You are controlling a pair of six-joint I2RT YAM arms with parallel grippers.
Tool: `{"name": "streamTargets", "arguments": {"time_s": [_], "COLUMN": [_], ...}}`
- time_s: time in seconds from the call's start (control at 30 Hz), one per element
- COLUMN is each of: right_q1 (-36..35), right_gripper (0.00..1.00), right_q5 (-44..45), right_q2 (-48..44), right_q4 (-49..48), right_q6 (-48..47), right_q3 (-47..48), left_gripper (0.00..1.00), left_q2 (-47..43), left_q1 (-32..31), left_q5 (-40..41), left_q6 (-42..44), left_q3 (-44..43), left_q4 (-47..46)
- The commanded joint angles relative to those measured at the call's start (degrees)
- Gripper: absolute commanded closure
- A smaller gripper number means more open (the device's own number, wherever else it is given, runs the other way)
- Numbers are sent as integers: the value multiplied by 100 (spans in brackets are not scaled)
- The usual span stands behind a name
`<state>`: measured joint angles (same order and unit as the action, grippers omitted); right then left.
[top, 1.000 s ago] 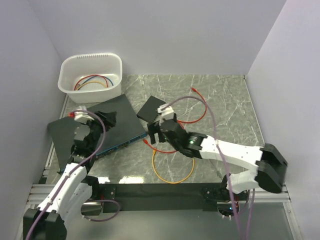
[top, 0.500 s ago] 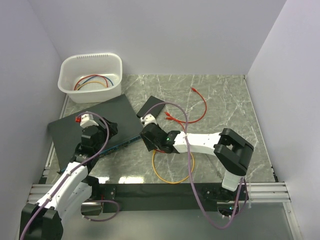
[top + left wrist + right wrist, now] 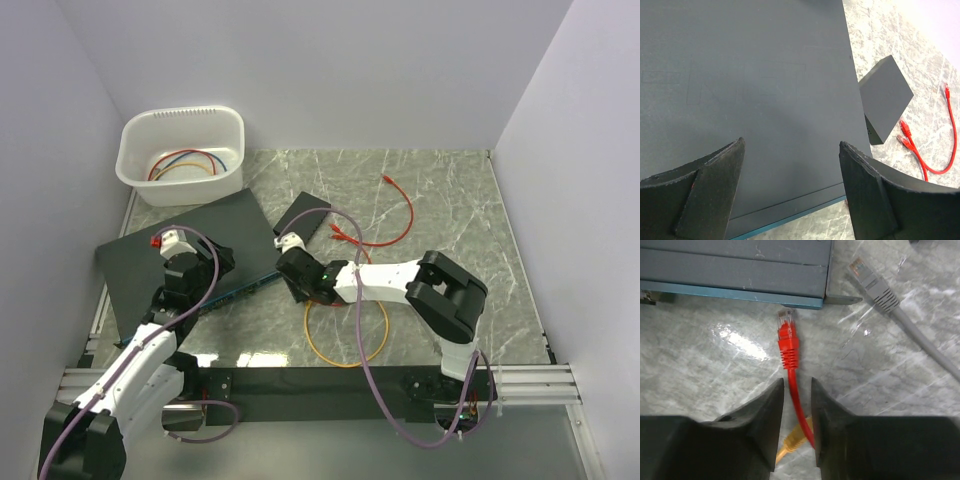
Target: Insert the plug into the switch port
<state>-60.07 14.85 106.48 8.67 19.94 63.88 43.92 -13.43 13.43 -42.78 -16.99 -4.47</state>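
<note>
you're at the grasp step: the small red clear-tipped network plug lies loose on the grey marble table, tip just off the teal-blue front face of the flat black switch. your right gripper straddles its thin red cable, jaws narrow but not visibly pinching, and the left gripper hangs wide open over the switch. next, clamp nearer the plug body and square it to a port, which these views don't resolve.

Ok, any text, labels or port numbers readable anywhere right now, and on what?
None can be read.
Network switch top: faint embossed outlines, no legible letters.
Its teal front face: any port markings too blurred to read.
Small black box, red plug, grey plug: no print visible.
</note>
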Motion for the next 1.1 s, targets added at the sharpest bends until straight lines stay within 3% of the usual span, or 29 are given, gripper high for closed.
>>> {"name": "streamTargets", "arguments": {"time_s": [0.0,0.03,0.13,0.33,0.5,0.7,0.87,1.07], "right_q1": [127,127,127,119,127,110,101,75], "right_gripper": [73,84,100,100,100,100,100,100], "right_q5": [-96,-105,-9,465,835,642,571,519], "right_q2": [84,101,58,-520,-1391,-2358,-3123,-3537], "right_q4": [-14,-23,-41,-84,-49,-137,-365,-383], "right_q6": [115,115,141,264,308,308,273,264], "right_q3": [222,196,64,-226,-446,-683,-1052,-1211], "left_gripper": [18,18,17,19,19,26,28,28], "left_q2": [-24,-15,-24,-375,-438,432,1302,1979], "left_q1": [-19,-19,-28,-185,-1071,-2274,-3409,-3886], "left_q5": [90,81,72,-349,-315,-96,738,1197], "left_q6": [-37,-28,-11,-256,-484,-1082,-1293,-1425], "left_q3": [29,29,38,-532,-1516,-2229,-2888,-3328], "left_q4": [-151,-168,-194,429,1000,1194,1317,1344]}}
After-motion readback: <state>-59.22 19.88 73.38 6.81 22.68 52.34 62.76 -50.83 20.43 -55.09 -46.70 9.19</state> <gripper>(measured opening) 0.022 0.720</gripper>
